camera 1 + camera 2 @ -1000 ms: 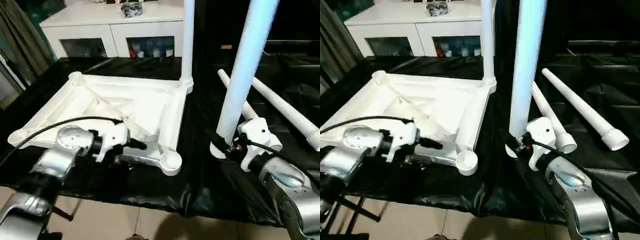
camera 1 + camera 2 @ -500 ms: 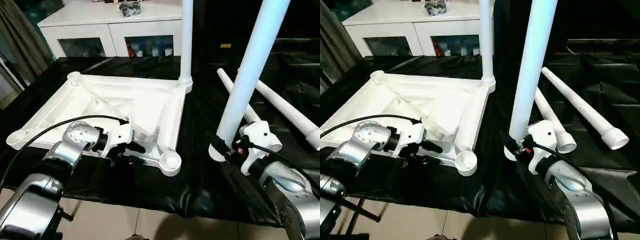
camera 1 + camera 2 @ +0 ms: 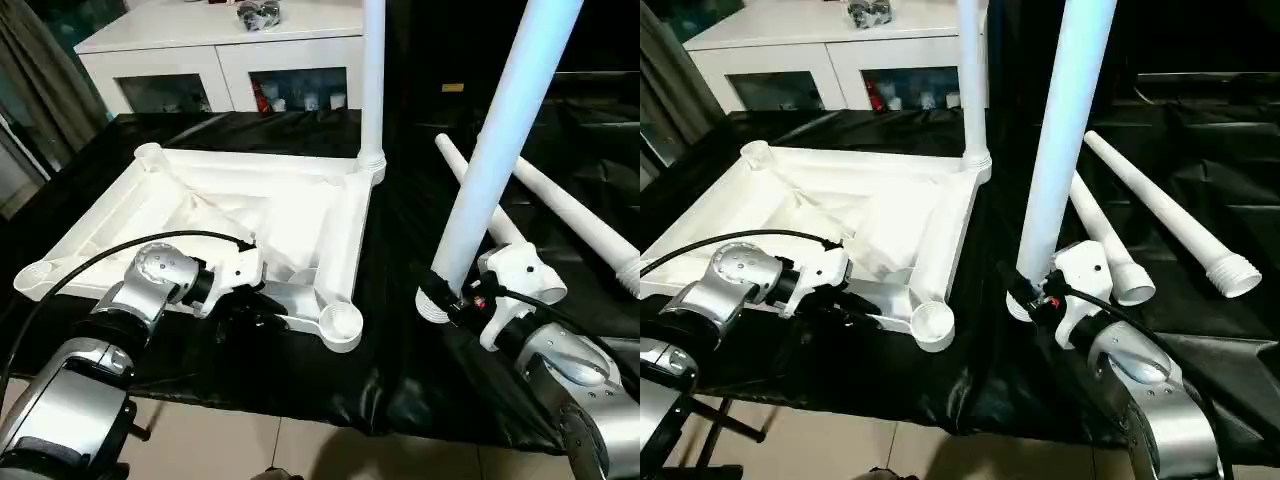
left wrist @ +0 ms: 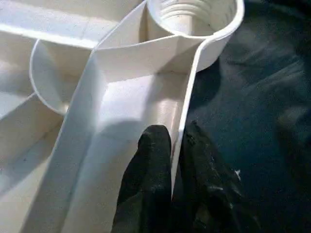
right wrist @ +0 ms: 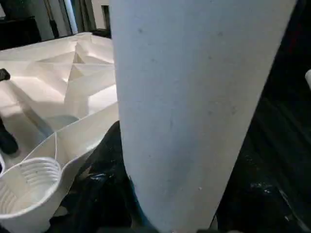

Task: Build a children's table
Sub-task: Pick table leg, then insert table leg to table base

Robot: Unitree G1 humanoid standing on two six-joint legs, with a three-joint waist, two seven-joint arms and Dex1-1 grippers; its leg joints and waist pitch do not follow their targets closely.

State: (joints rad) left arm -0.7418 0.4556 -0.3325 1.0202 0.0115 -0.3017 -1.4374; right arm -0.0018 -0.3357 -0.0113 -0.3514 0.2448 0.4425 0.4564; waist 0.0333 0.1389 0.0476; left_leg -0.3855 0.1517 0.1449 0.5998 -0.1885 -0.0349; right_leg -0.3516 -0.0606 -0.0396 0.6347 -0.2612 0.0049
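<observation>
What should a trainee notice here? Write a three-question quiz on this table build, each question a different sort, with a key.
1. True or false: one leg already stands upright in a corner socket of the tabletop.
2. What does the left gripper pinch? A) a loose leg B) the tabletop's edge wall C) the black cloth
3. Fill in: besides the leg held by the right gripper, ___ legs lie flat on the black cloth.

Key
1. True, at the far right corner.
2. B: one finger each side of the thin wall, beside the empty near socket.
3. Two, to the robot's right.
</observation>
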